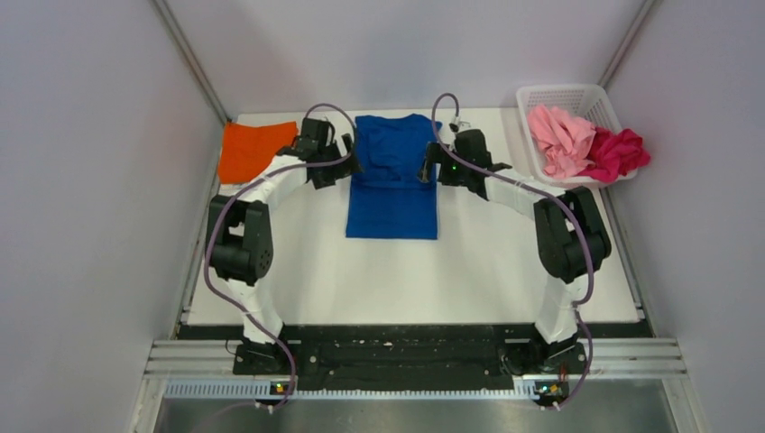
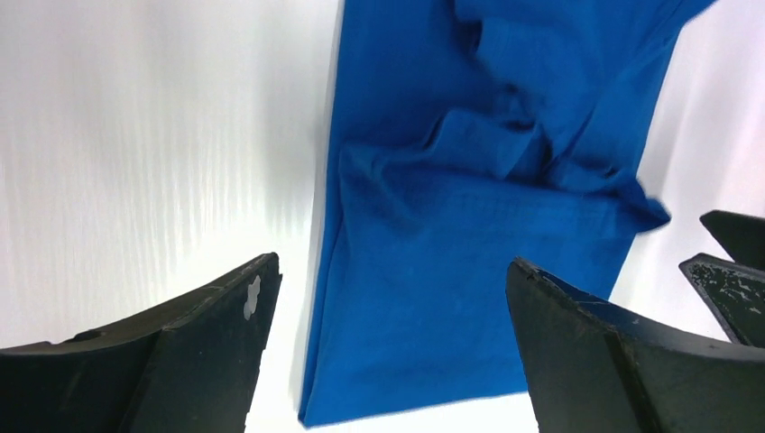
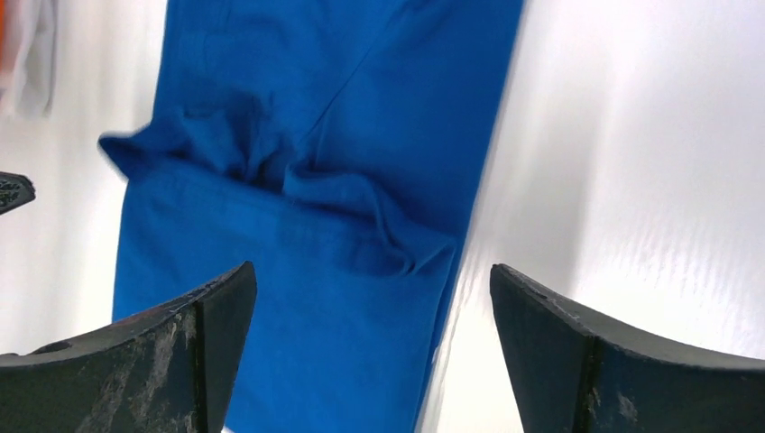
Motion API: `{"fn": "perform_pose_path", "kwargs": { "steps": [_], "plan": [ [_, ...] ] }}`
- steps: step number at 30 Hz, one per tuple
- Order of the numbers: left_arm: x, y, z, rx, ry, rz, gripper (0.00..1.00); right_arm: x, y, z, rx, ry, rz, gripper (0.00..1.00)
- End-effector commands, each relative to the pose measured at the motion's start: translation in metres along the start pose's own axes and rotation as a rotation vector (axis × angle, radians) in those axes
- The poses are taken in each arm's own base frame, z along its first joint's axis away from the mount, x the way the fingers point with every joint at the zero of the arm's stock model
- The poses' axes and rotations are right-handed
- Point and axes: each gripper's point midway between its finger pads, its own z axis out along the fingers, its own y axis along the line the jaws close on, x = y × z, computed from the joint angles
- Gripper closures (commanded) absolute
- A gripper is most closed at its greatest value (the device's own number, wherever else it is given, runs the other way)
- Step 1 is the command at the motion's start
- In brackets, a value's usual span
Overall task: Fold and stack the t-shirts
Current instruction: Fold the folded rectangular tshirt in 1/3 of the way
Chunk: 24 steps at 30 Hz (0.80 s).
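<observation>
An orange t-shirt (image 1: pixel 255 150) lay at the table's (image 1: pixel 406 280) far left. The left gripper (image 2: pixel 392 271), fingers wide and empty, hovered beside the creased blue t-shirt (image 1: pixel 393 189) at centre. The right gripper (image 3: pixel 374 275) hovered likewise opposite. Far right, a white basket (image 1: pixel 564 92) held a pink t-shirt (image 1: pixel 559 140) and a magenta t-shirt (image 1: pixel 618 153).

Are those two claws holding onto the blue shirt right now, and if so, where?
Nothing is held. The left gripper and the right gripper are both open, one at each side of the blue t-shirt, which lies loose on the table.
</observation>
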Motion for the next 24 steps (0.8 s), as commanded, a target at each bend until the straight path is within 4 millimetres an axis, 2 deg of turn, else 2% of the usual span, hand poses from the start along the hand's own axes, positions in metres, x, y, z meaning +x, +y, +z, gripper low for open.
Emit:
{"fn": "perform_pose_path", "kwargs": {
  "steps": [1, 3, 6, 9, 14, 17, 20, 24],
  "plan": [
    [0.018, -0.004, -0.043, 0.058, -0.021, -0.025, 0.01, 0.013, 0.052, -0.032, -0.217, 0.009, -0.06, 0.01],
    [0.032, 0.003, -0.056, 0.061, -0.037, -0.052, 0.01, 0.033, 0.072, -0.033, -0.269, 0.033, -0.107, 0.01],
    [0.053, 0.019, -0.068, 0.032, -0.049, -0.098, 0.01, 0.05, 0.093, -0.028, -0.303, 0.056, -0.164, 0.01],
    [0.071, 0.025, -0.079, 0.042, -0.038, -0.103, 0.01, 0.056, 0.101, -0.011, -0.317, 0.076, -0.173, 0.01],
    [0.099, 0.044, -0.085, -0.009, 0.003, -0.126, 0.01, 0.054, 0.105, 0.024, -0.32, 0.087, -0.193, 0.01],
    [0.109, 0.052, -0.087, -0.029, 0.016, -0.127, 0.01, 0.04, 0.106, 0.039, -0.301, 0.047, -0.206, 0.01],
    [0.116, 0.055, -0.084, -0.024, 0.021, -0.134, 0.01, 0.01, 0.107, 0.055, -0.249, -0.054, -0.221, 0.01],
    [0.121, 0.052, -0.077, -0.001, 0.044, -0.145, 0.01, -0.017, 0.108, 0.069, -0.207, -0.135, -0.206, 0.01]
  ]
}}
